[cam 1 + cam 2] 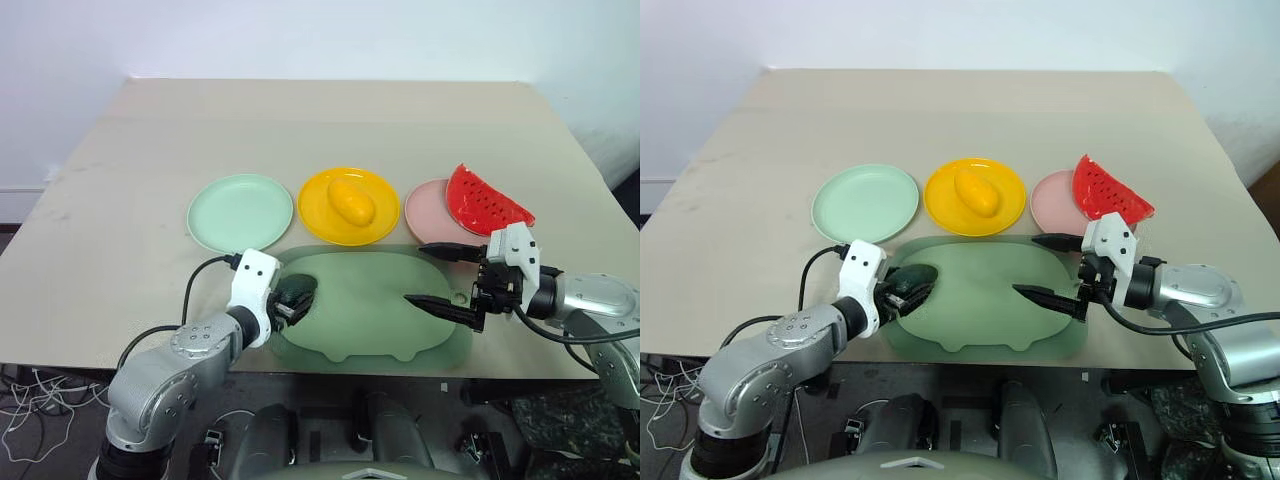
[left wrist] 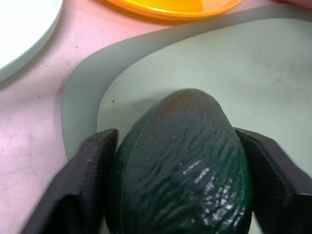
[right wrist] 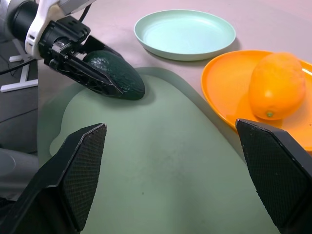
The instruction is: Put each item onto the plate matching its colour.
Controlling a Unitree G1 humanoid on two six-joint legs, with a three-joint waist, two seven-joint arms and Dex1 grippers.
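Beige table under a white wall carries everything. Largest on it is the pale green mat at the near edge; beyond it, in a row, sit the mint plate, the yellow plate with the mango on it, and the pink plate with the watermelon overlapping its right side.

Left gripper is clamped on the avocado at the mat's left end, one finger pressed to each flank. Its long axis runs along the fingers, narrow end pointing away from the wrist. Mint plate lies beyond the fruit and to the left, near but not touching the mat, so the carry looks short and belongs to this arm.

Right gripper hovers over the mat's right side, fingers wide apart and empty, well away from the mint plate.

Whether the avocado rests on the mat or is just lifted I cannot tell. Watermelon hides part of the pink plate, and the avocado's wrist-side end is cut off.
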